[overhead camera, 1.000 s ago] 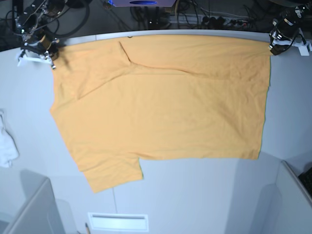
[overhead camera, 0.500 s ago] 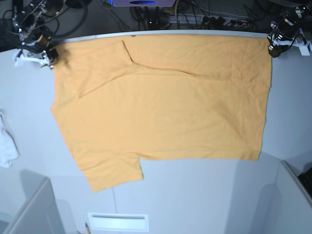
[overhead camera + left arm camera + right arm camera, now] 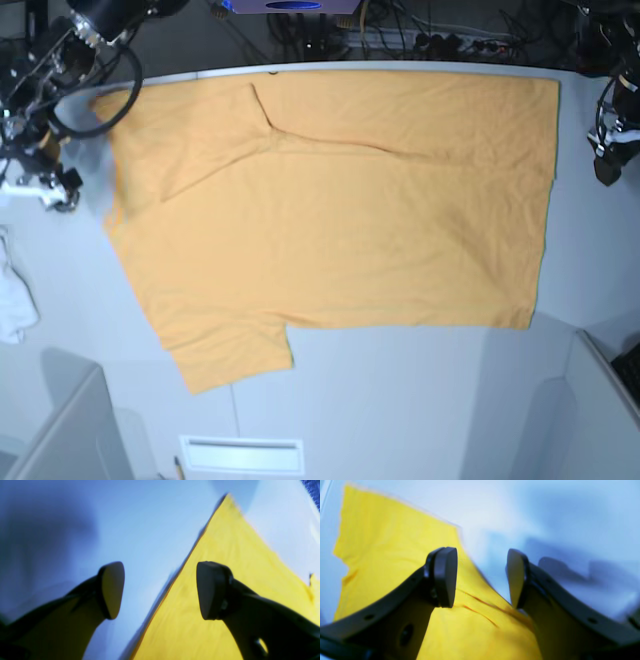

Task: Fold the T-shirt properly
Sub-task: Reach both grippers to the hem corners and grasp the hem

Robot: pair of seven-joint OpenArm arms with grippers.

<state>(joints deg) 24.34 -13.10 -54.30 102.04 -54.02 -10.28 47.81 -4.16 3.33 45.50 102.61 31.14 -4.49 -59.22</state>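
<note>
**Shirt spread flat, both arms clear of it**

While the plain orange-yellow short-sleeved cotton T-shirt (image 3: 330,210) lies spread across the pale grey counter (image 3: 400,400), neither arm holds any of it. Nearest the base camera, at about seven o'clock, one short sleeve (image 3: 235,355) juts toward the front edge, with bare counter beyond it on that side. At nine o'clock a small white crumpled cloth (image 3: 15,295) sits well apart from the shirt.

Farther back, the right gripper (image 3: 481,577) hangs at ten o'clock, just off the shirt's shoulder end; its jaws stand released, with only the fabric's edge below them. The left gripper (image 3: 160,590) is at two to three o'clock, beside the hem; its jaws are parted too, gripping nothing, the straight hem line running beneath the gap.

The flat layout, likely meant to give clean fold lines, leaves one long crease (image 3: 330,140) running from the far sleeve across the chest. The far edge lies along the counter's rear rim at twelve o'clock, so there is little spare room there; the open space for folding is toward the near side and both flanks.
</note>
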